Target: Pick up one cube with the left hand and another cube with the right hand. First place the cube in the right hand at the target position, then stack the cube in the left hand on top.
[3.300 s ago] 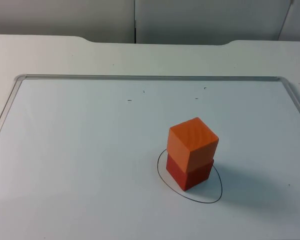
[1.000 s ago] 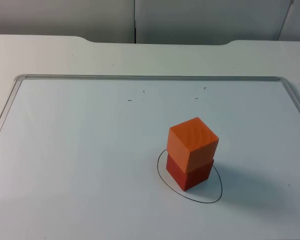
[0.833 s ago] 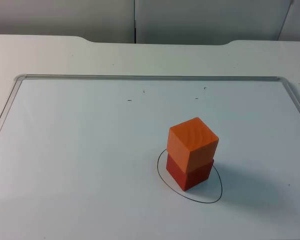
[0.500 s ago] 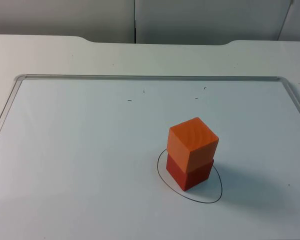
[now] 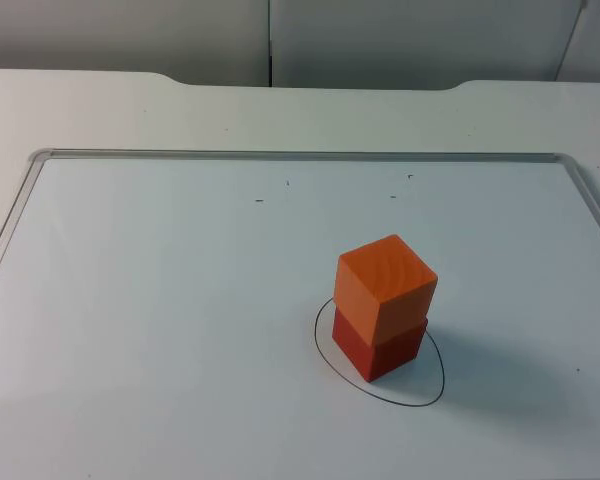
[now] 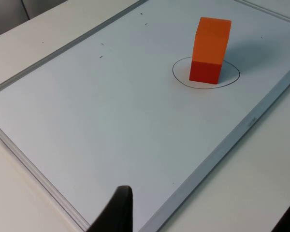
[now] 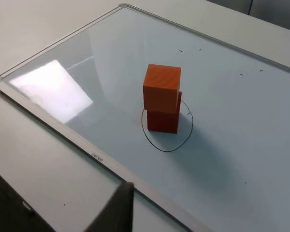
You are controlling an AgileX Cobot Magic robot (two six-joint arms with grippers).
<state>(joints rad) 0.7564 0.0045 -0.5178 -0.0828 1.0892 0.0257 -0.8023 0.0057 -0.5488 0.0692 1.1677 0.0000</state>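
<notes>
An orange cube [image 5: 385,283] sits on a red cube [image 5: 377,350], turned slightly askew on it. The red cube stands inside a black hand-drawn oval [image 5: 427,398] on the whiteboard. The left wrist view shows the same stack, orange cube [image 6: 211,39] over red cube [image 6: 206,71], far ahead of my left gripper [image 6: 205,220], which is open and holds nothing. The right wrist view shows orange cube [image 7: 162,88] on red cube [image 7: 163,122], with my right gripper [image 7: 203,220] well back from them over the table edge, open; one fingertip [image 7: 122,205] shows. Both arms wait away from the stack.
The whiteboard's metal frame [image 5: 300,155] borders the work area, and white table [image 5: 100,110] lies around it. A few small dark marks [image 5: 259,200] dot the board behind the stack. The grey partition wall [image 5: 280,35] closes the far side.
</notes>
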